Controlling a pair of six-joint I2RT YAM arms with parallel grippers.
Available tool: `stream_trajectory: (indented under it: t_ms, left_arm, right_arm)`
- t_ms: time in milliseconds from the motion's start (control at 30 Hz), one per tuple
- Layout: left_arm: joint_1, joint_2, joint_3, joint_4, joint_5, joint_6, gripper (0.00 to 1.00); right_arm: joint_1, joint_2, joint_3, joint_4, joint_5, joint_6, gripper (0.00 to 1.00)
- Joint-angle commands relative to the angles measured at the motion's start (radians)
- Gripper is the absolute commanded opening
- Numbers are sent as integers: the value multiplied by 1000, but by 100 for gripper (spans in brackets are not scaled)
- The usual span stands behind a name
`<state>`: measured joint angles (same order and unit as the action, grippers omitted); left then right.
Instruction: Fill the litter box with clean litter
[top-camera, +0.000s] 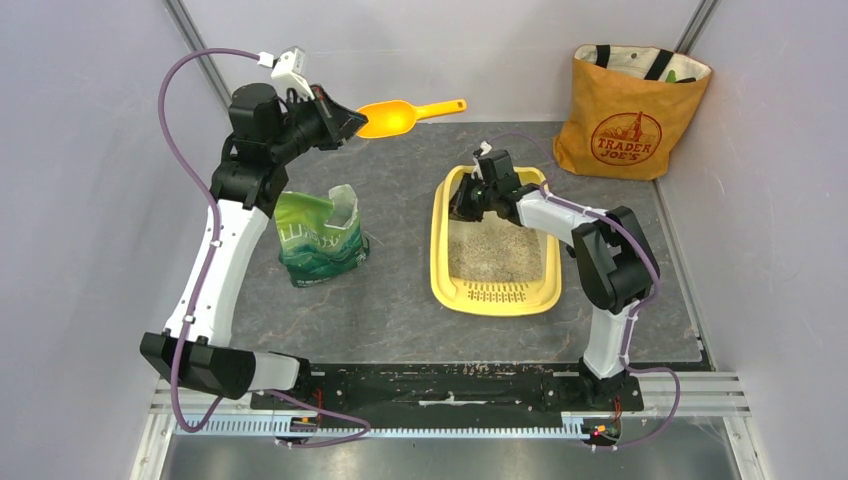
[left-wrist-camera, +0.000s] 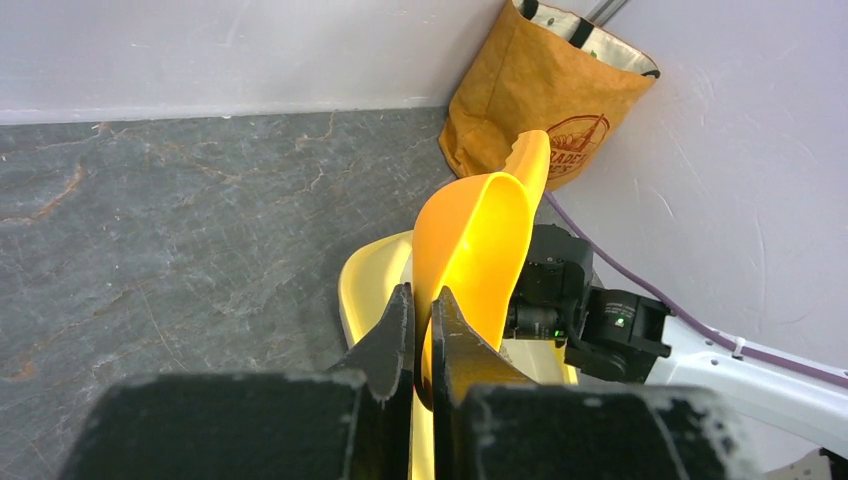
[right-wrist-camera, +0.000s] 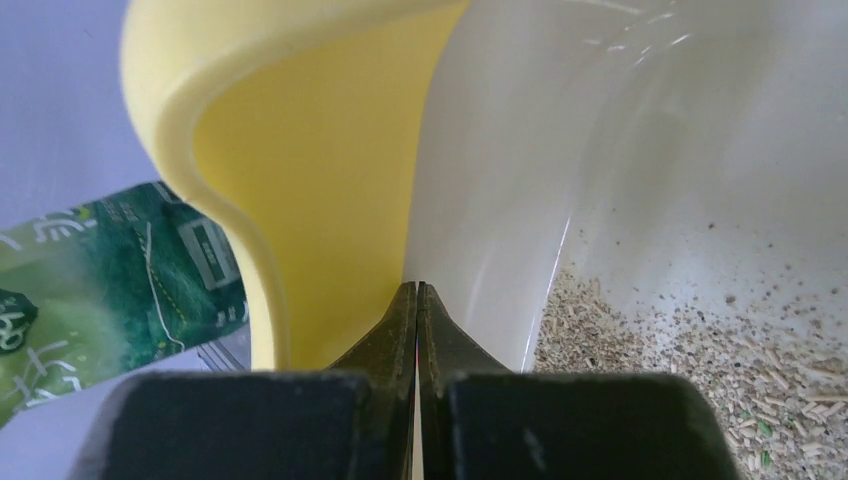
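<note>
The yellow litter box (top-camera: 441, 262) lies right of the table's middle, its grate at the near end. Grey-beige litter (top-camera: 490, 250) covers part of its pale floor. My right gripper (top-camera: 465, 200) is at the box's far left corner. In the right wrist view it (right-wrist-camera: 417, 292) is shut with the box's wall (right-wrist-camera: 500, 180) beside the tips, and litter (right-wrist-camera: 700, 350) lies below. My left gripper (top-camera: 345, 122) is raised at the back left. It (left-wrist-camera: 422, 300) is shut on the rim of the orange-yellow scoop (left-wrist-camera: 470, 240), in which no litter shows.
The green litter bag (top-camera: 320, 238) stands open left of the box and shows in the right wrist view (right-wrist-camera: 100, 270). An orange tote bag (top-camera: 625, 110) stands in the back right corner. Walls close in on both sides and the back.
</note>
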<state>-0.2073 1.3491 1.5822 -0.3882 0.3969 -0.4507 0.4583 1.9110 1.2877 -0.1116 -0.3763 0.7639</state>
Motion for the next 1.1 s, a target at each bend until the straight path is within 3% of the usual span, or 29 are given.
stream_trajectory:
  t_ms: [0, 267, 467, 667, 733, 800, 967, 1067]
  left_arm:
    - [9, -40, 39, 35, -4, 32, 2]
    - [21, -41, 21, 49, 8, 31, 2]
    - [32, -50, 5, 41, 19, 37, 2]
    - [45, -79, -44, 44, 40, 52, 2]
    - [50, -83, -61, 51, 58, 52, 2]
    - [52, -89, -82, 64, 83, 50, 2]
    - [86, -118, -161, 184, 257, 41, 2]
    - [97, -108, -155, 169, 298, 38, 2]
  right_arm:
    - [28, 63, -37, 103, -15, 171, 0]
    - [58, 30, -135, 329, -5, 346, 0]
    - [100, 95, -61, 347, -72, 218, 0]
    - [90, 28, -41, 264, -124, 13, 9]
    - [77, -29, -38, 211, -151, -79, 17]
    - [60, -105, -30, 138, -182, -155, 35]
    - [-22, -297, -35, -19, -325, -267, 69]
    - [-120, -393, 8, -155, -433, -345, 80]
